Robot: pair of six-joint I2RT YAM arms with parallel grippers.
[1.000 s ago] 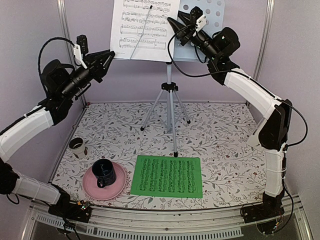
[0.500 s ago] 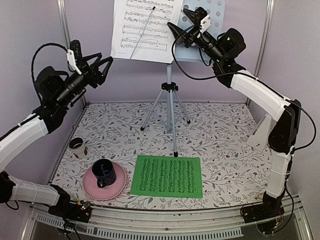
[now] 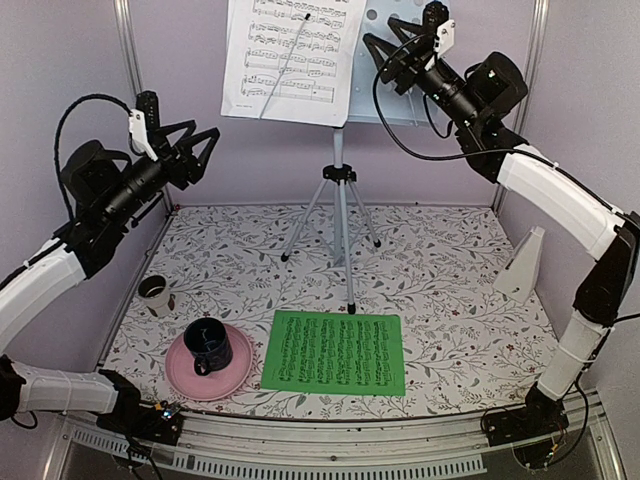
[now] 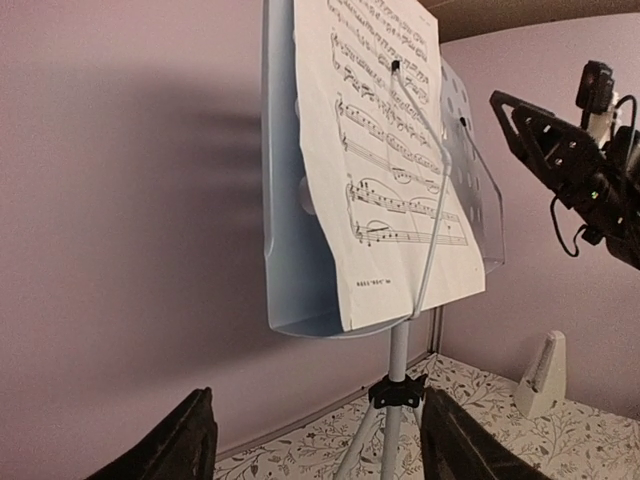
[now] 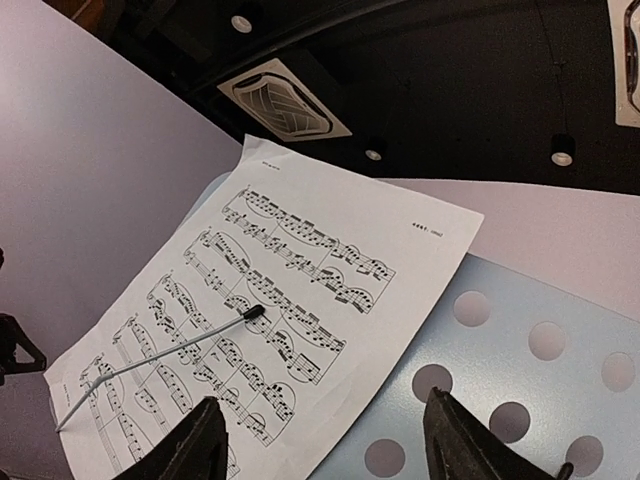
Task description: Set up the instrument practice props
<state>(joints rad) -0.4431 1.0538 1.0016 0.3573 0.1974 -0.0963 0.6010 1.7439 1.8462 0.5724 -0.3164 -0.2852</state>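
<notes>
Tripod stand upright; green sheet flat, long axis left-right.

Lilac walls are enclosing a floral-patterned table. Small ceiling lights are glowing near a vent overhead.

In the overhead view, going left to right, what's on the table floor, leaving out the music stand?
beige cup → pink plate carrying the dark mug → green sheet of music → white metronome
</notes>
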